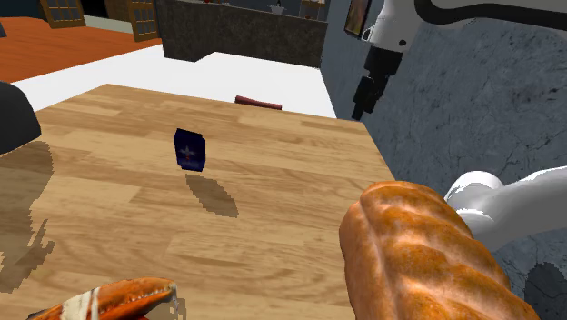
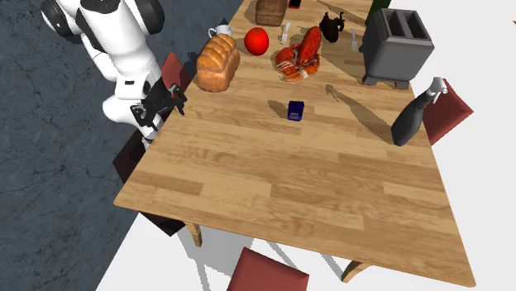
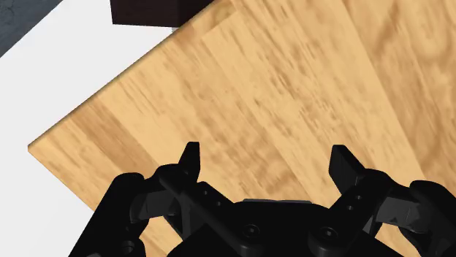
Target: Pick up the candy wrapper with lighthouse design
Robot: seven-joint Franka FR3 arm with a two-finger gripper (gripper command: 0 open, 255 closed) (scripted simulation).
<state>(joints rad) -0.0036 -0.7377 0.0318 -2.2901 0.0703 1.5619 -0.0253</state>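
I'm watching the blue candy wrapper standing upright on the worktop, long axis vertical, printed face facing the shoulder camera, while my jaws are hanging wide apart over the worktop's edge.

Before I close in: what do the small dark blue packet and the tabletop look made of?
The small dark blue packet: unclear; flat matte blue with a pale printed mark, standing upright, perhaps stiff paper or foil. The light brown tabletop: wood planks, with visible grain and seams, low sheen.
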